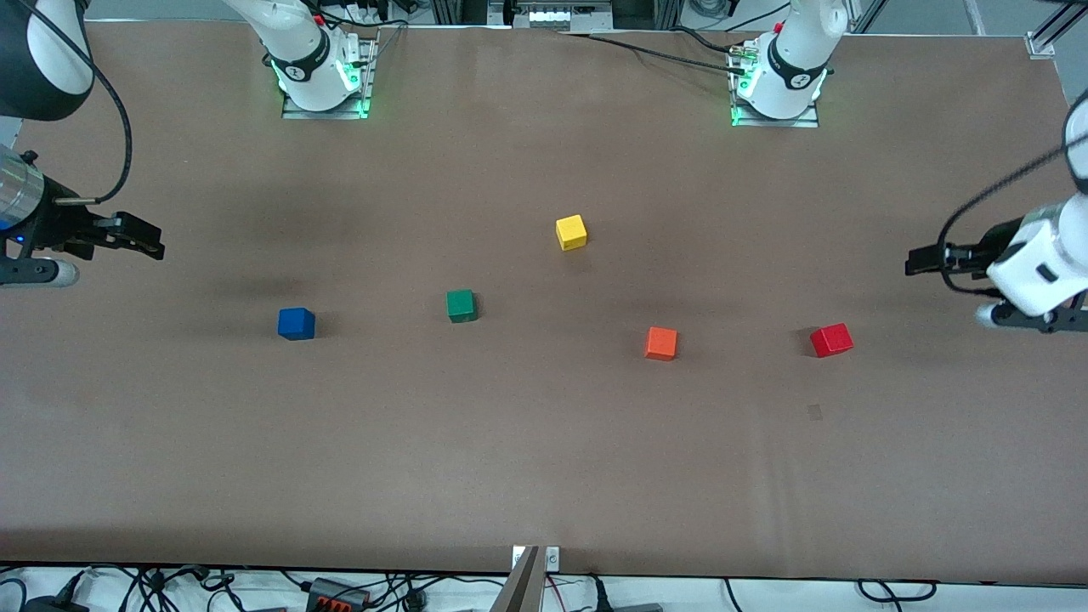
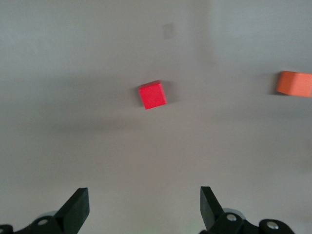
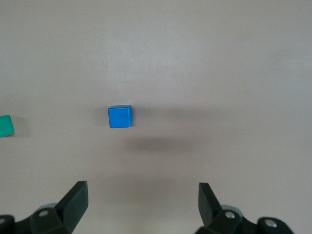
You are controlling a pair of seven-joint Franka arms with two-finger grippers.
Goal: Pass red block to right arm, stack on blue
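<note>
The red block [image 1: 831, 340] lies on the table toward the left arm's end; the left wrist view shows it [image 2: 152, 95] ahead of the fingers. My left gripper [image 1: 922, 257] hangs open and empty over bare table beside it, the fingers spread wide [image 2: 145, 204]. The blue block [image 1: 296, 324] rests toward the right arm's end and shows in the right wrist view [image 3: 119, 116]. My right gripper [image 1: 140, 238] hovers open over the table near that block, nothing between its fingers [image 3: 143, 202].
An orange cube [image 1: 661, 343] sits beside the red block, toward the middle. A green cube [image 1: 461, 305] lies between orange and blue. A yellow cube [image 1: 571, 232] is farther from the camera, mid-table. Both arm bases [image 1: 323, 76] stand along the table's back edge.
</note>
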